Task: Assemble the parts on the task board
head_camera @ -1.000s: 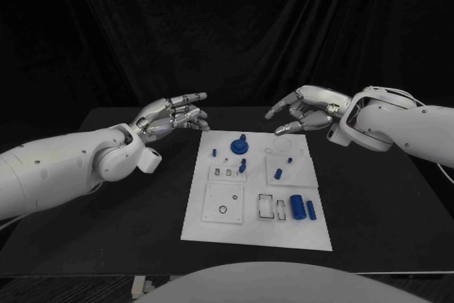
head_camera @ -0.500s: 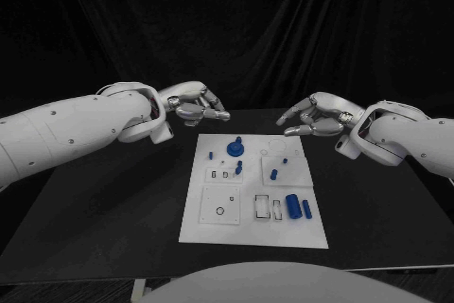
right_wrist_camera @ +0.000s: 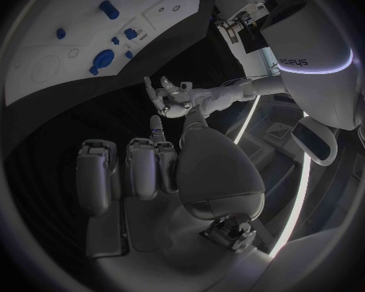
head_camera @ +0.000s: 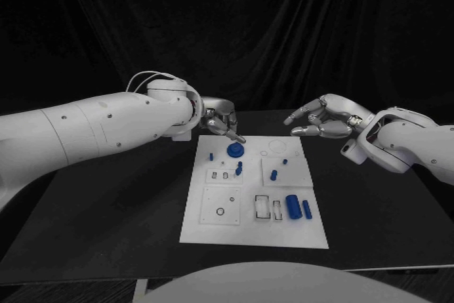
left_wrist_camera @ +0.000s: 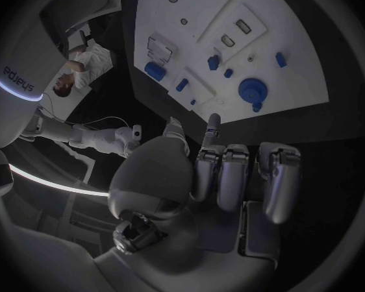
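Lying lengthwise: blue cylinder (head_camera: 294, 206).

The scene is dimly lit against black drapes, the white task board (head_camera: 255, 214) stands out brightly, and the wrist views are bent by fisheye distortion.

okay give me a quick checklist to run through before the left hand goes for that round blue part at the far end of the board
1. Left hand holds nothing: ok, fingers curled with nothing in them in the left wrist view.
2. Left hand near the round blue part: ok, it hovers over the board's far edge, apart from the part.
3. Right hand out of the way: ok, off the task board, past its far right corner, holding nothing.
4. Round blue part unobstructed: ok, nothing lies over it.
5. Part seated or loose on the board: cannot tell.
6. Large blue cylinder undisturbed: ok, lying on the board's near right area.
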Controlling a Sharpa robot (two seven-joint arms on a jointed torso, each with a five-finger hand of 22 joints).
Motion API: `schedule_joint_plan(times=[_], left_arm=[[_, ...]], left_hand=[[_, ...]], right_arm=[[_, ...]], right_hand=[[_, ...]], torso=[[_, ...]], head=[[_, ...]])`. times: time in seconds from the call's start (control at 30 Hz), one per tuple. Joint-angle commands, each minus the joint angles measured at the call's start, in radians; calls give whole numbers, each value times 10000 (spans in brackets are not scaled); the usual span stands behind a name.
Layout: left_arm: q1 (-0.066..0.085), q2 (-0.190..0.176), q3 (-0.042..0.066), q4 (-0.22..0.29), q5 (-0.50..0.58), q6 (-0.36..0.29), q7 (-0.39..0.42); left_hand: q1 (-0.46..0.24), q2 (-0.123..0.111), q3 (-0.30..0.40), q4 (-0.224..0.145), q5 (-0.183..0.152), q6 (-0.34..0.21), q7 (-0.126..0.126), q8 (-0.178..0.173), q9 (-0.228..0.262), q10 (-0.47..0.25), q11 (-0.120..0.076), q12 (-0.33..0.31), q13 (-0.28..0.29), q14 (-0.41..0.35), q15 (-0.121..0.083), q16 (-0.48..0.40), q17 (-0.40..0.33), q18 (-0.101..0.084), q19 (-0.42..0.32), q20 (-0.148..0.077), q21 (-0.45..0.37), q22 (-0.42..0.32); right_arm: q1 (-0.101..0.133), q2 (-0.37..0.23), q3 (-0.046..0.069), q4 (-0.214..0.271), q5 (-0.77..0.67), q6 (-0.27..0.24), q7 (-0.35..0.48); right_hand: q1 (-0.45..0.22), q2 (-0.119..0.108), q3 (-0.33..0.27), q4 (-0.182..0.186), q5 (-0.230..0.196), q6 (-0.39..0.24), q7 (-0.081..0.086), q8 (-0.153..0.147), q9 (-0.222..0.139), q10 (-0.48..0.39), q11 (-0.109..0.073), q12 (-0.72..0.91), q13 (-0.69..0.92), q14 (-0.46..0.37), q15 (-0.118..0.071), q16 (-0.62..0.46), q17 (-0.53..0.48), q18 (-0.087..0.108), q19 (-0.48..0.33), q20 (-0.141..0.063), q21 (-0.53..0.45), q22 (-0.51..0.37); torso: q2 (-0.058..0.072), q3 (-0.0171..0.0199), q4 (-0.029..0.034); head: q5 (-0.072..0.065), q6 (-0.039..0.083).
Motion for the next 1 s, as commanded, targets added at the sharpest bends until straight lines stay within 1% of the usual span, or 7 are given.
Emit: schedule_joint_plan(times=[0.03, 0.2, 0.43, 0.7, 0.9, 0.97, 1.0], left_arm=[[31, 206, 12, -71, -452, 1197, -1426], [29, 570, 12, -152, -470, 1665, -1996], [12, 936, 12, -214, -476, 2327, -3198], [-115, 1435, 12, -635, -477, 2682, -3582], [-284, 1678, 12, -915, -476, 2780, -3569], [-335, 1748, 12, -1001, -476, 2770, -3568], [-355, 1773, 12, -1035, -476, 2755, -3574]], left_hand=[[201, -147, 192, -82, 619, 319, -66, -86, 37, 1023, 5, 33, 2628, 1038, -5, 26, 2627, -54, 1063, 55, 29, 2627], [683, -466, 528, -373, 1487, 716, -201, -254, 57, 1023, -134, 33, 2628, 1038, -132, 26, 2627, -54, 1063, -66, 29, 2627], [930, -682, 747, -539, 1714, 935, -285, -355, 100, 1023, -241, 33, 2628, 1038, -245, 26, 2627, -54, 1063, -169, 29, 2627], [726, -728, 921, -416, 1640, 1004, -286, -547, 140, 1023, -271, 33, 2628, 1038, -302, 26, 2627, -54, 1063, -236, 29, 2627], [653, -709, 977, -371, 1642, 1092, -315, -552, 177, 1023, -295, 33, 2628, 1038, -324, 26, 2627, -54, 1063, -257, 29, 2627], [523, -724, 1013, -307, 1333, 1194, -343, -563, 240, 1023, -334, 33, 2628, 1038, -359, 26, 2627, -54, 1063, -287, 29, 2627], [361, -710, 1014, -226, 599, 1248, -357, -583, 295, 1023, -343, 33, 2628, 1038, -369, 26, 2627, -54, 1063, -314, 29, 2627]], right_arm=[[-24, -26, 6, 78, 262, -296, -193], [-26, -10, 5, 159, 285, -363, -389], [-38, 45, 4, 210, 292, -262, -563], [-61, 147, 4, 174, 294, -130, -680], [-69, 207, 5, 112, 294, 9, -795], [-73, 213, 5, 104, 294, 43, -832], [-76, 216, 5, 101, 294, 54, -849]], right_hand=[[-11, 110, -80, 5, 49, 60, 29, 55, -16, 547, 88, 65, 1000, 622, 85, 44, 141, -13, 776, 105, 39, 2442], [-13, 100, -102, 2, 44, 61, 40, 53, -19, 549, 96, 68, 1002, 623, 91, 46, 142, -14, 777, 109, 42, 2443], [105, -5, -238, -50, 18, 95, 85, 53, -41, 551, 141, 74, 998, 620, 134, 52, 133, -12, 777, 149, 40, 2441], [151, -11, -263, -54, 17, 136, 96, 70, -41, 553, 151, 82, 1005, 617, 142, 45, 118, -12, 776, 159, 39, 2440], [157, -3, -264, -52, 19, 145, 98, 74, -40, 550, 153, 74, 994, 616, 143, 44, 115, -11, 775, 161, 38, 2439], [162, 2, -265, -52, 20, 150, 101, 76, -40, 551, 155, 76, 997, 615, 145, 42, 111, -9, 771, 162, 29, 2436], [186, 10, -268, -57, 22, 163, 105, 81, -40, 548, 159, 71, 989, 614, 148, 41, 108, -8, 770, 166, 26, 2435]], torso=[[16, -8, -14], [16, -4, -14], [-18, -4, -19], [-66, 20, -61], [-41, 15, -50], [-38, 11, -58], [-40, 12, -57]], head=[[75, -2], [89, -2], [236, -2], [357, -2], [247, -2], [219, -2], [202, -2]])
